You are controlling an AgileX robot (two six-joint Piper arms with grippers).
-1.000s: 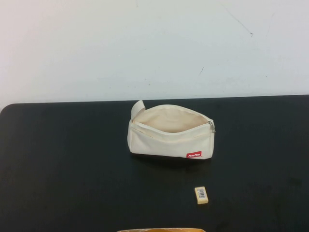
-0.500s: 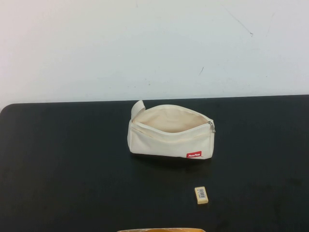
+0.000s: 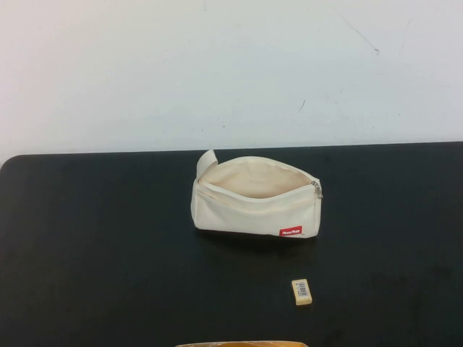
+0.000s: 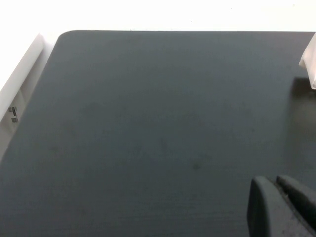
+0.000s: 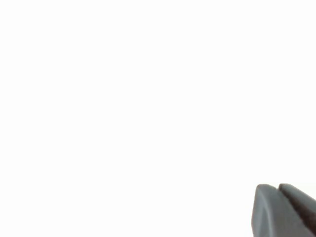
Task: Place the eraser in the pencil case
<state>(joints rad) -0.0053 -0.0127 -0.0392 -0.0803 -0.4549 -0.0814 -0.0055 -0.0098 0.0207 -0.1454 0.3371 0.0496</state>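
Observation:
The cream-white pencil case [image 3: 255, 198] lies on the black table [image 3: 101, 238], unzipped, its mouth open upward, red tag at the front right. The tiny pale yellow eraser [image 3: 302, 291] with a barcode label lies on the table in front of the case, apart from it. Neither arm shows in the high view. My left gripper [image 4: 274, 183] is shut and empty over bare table; a corner of the case [image 4: 310, 61] shows at that view's edge. My right gripper [image 5: 275, 189] is shut and empty against a plain white background.
A white wall [image 3: 217, 65] rises behind the table's far edge. A tan object [image 3: 242, 344] peeks in at the bottom edge of the high view. A white strip [image 4: 19, 84] borders the table in the left wrist view.

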